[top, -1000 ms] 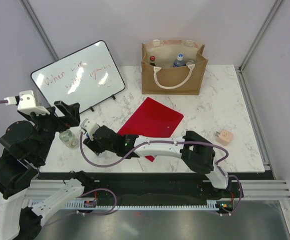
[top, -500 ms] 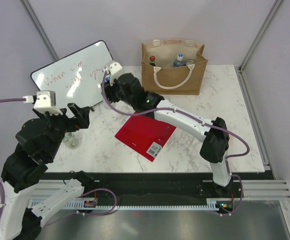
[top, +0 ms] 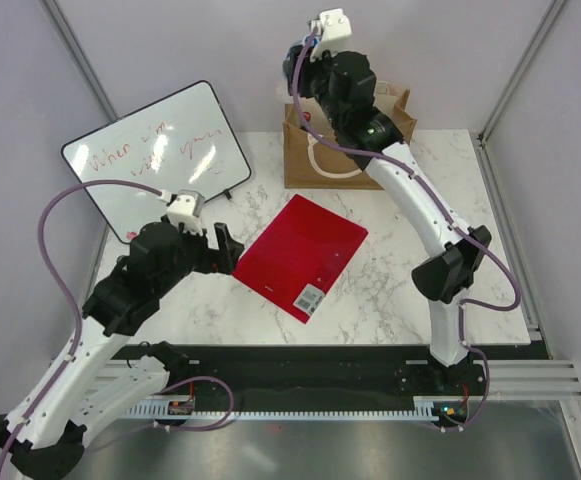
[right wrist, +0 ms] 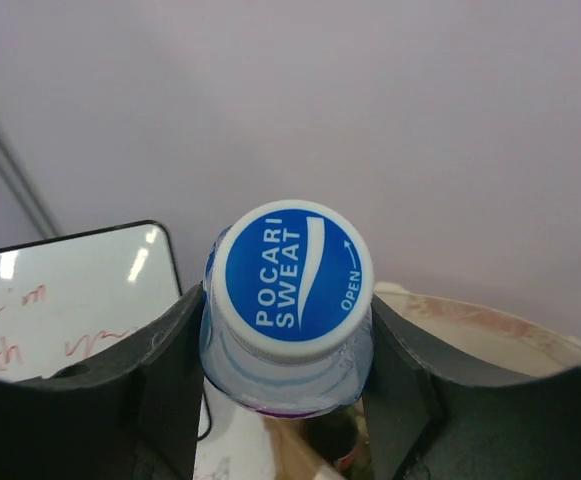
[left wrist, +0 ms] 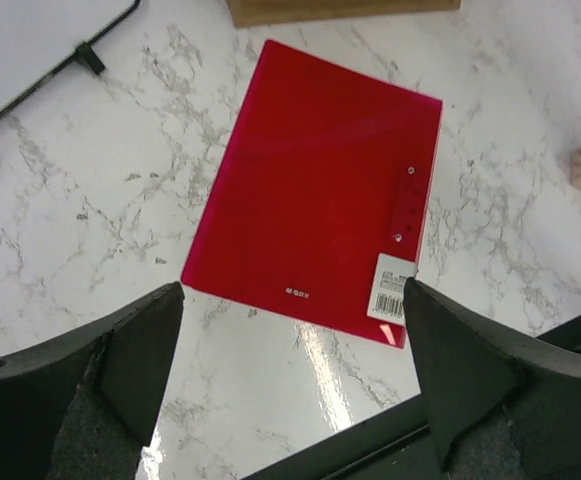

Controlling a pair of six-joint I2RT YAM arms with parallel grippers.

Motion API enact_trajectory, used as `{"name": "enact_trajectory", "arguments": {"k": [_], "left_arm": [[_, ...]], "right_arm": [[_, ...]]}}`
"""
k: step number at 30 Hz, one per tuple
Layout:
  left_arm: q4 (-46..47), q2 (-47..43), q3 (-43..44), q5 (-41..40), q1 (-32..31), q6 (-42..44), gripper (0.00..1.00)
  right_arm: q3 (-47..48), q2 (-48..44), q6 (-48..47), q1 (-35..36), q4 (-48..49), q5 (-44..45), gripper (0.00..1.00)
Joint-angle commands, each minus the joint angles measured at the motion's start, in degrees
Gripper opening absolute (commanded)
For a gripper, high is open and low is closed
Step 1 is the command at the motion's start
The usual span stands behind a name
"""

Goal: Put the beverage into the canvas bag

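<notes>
Right gripper [right wrist: 288, 350] around Pocari Sweat bottle [right wrist: 290, 278]

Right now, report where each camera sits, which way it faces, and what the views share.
Top: above and behind the bases, looking down on the table; both arms show.
Left wrist: above the table, looking down on the red folder; the open left fingers frame the bottom.
Right wrist: high by the bag, facing the back wall; the right fingers grip a bottle.
Shared: top and left wrist both show the folder.
</notes>
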Motion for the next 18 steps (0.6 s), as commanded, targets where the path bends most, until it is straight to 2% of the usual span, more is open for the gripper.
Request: {"name": "enact_trajectory", "arguments": {"k": [1, 12, 18], "left_arm": [[5.59, 0.56, -2.52, 4.15, 0.03, -1.54, 0.97], [12.35, -0.32, -8.67, 1.42, 0.12, 4.35, 0.97], [12.62, 1.17, -9.56, 1.6, 0.03, 5.49, 0.97]], "right_arm": [[3.88, 1.12, -0.38, -4.92, 9.73, -2.0, 0.12], [-0.95, 2.71, 2.78, -11.88, 11.23, -4.99, 0.1], [-1.13, 6.74, 2.25, -14.16, 12.72, -7.45, 0.1]]}}
